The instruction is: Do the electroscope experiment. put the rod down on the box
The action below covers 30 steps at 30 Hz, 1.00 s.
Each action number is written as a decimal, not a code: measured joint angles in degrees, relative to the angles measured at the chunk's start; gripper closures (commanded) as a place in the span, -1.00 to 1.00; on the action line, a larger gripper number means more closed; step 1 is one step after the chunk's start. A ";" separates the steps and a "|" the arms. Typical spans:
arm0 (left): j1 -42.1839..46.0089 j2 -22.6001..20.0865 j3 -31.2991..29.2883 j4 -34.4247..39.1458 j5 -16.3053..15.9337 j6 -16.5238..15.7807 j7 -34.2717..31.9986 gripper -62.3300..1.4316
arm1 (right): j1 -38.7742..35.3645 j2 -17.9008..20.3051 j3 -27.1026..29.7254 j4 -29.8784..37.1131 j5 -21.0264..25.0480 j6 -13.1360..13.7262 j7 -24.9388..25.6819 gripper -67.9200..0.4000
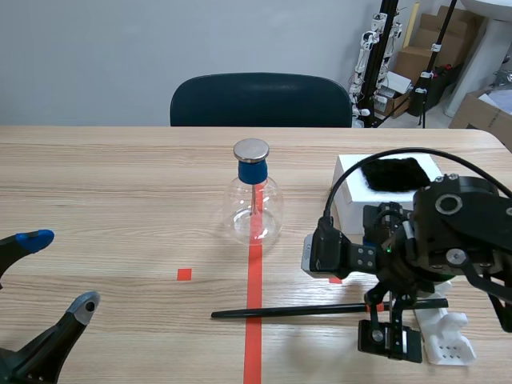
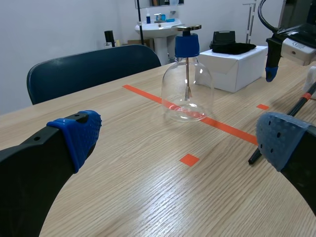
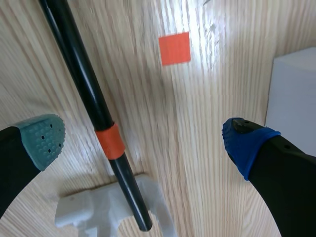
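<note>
Hanging wide open, the right gripper (image 3: 143, 140) holds nothing. The rod (image 3: 81, 84) lies on the table between its jaws, nearer the green-padded finger and touching neither. One end of the rod rests on a white stand (image 3: 94, 210) under the gripper. The box (image 3: 294, 89) sits just outside the blue-padded finger. The left gripper (image 2: 180, 140) is also spread wide and empty. The flask (image 2: 187, 84) stands ahead of its jaws, and the rod's other tip lies beside one finger.
</note>
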 measured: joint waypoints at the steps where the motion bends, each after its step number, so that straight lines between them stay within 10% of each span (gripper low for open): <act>1: 0.00 0.00 0.00 0.00 0.00 0.00 0.00 -1.00 | 0.00 0.00 0.00 0.02 0.00 0.00 0.00 -0.98; 30: 0.00 0.00 0.00 0.00 0.00 0.00 0.00 -1.00 | -0.02 0.94 0.00 0.02 -0.02 0.02 0.15 -0.98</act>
